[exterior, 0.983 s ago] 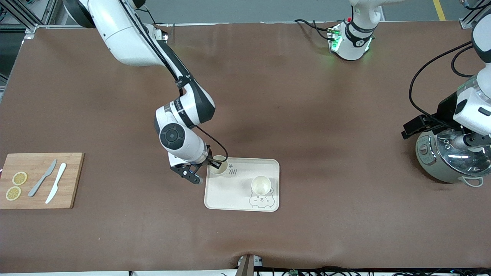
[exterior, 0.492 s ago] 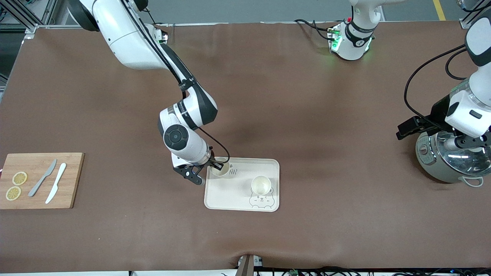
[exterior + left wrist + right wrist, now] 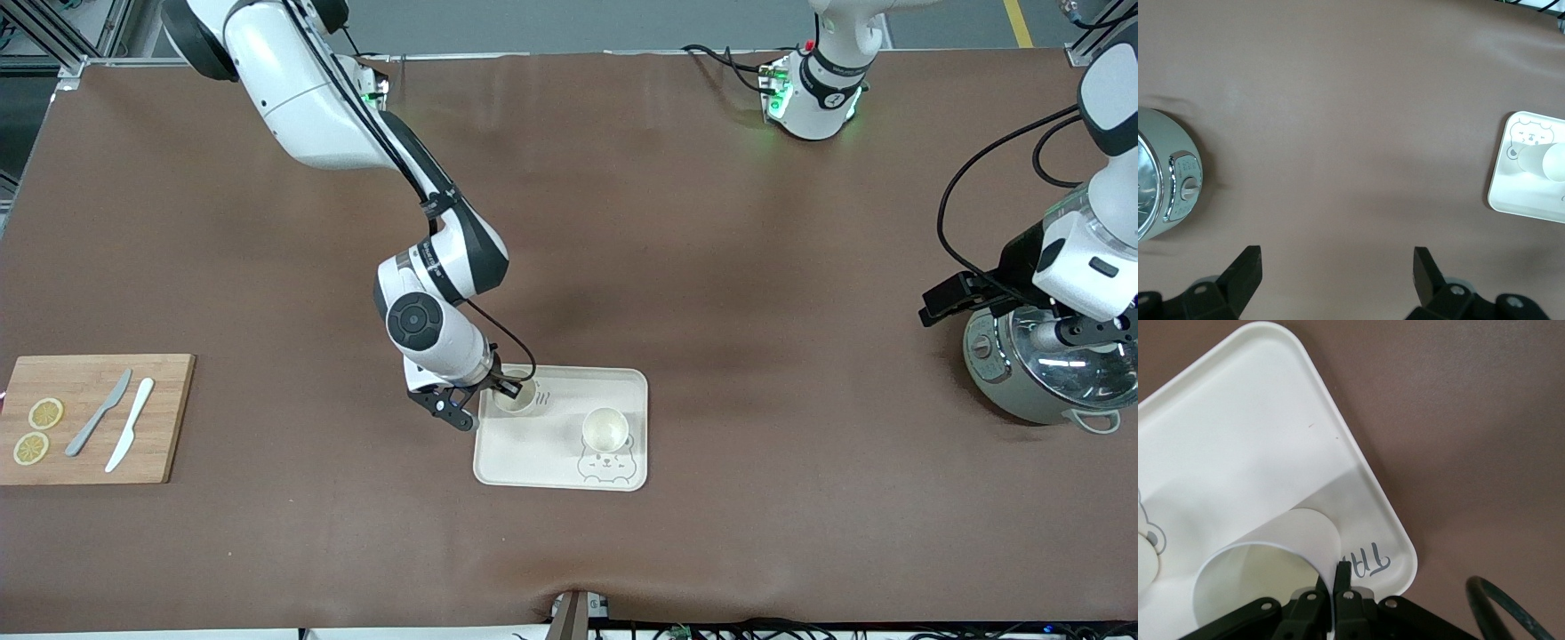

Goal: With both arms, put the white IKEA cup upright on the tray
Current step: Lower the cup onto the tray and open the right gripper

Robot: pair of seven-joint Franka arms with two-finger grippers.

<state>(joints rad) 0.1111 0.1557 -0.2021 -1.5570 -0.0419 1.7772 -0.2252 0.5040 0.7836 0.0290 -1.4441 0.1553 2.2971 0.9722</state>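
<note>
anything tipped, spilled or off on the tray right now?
Nothing stands out. Both cups are upright over the tray: one stands by the bear face, the other is pinched at its rim by the right pincer. No spill.

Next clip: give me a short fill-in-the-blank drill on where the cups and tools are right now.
1. The right tool is shut on the rim of a white ____.
2. A second cup stands upright on the ____.
3. The left tool, fingers open, waits over the table beside the ____.

Missing words: cup; tray; cooker
</note>
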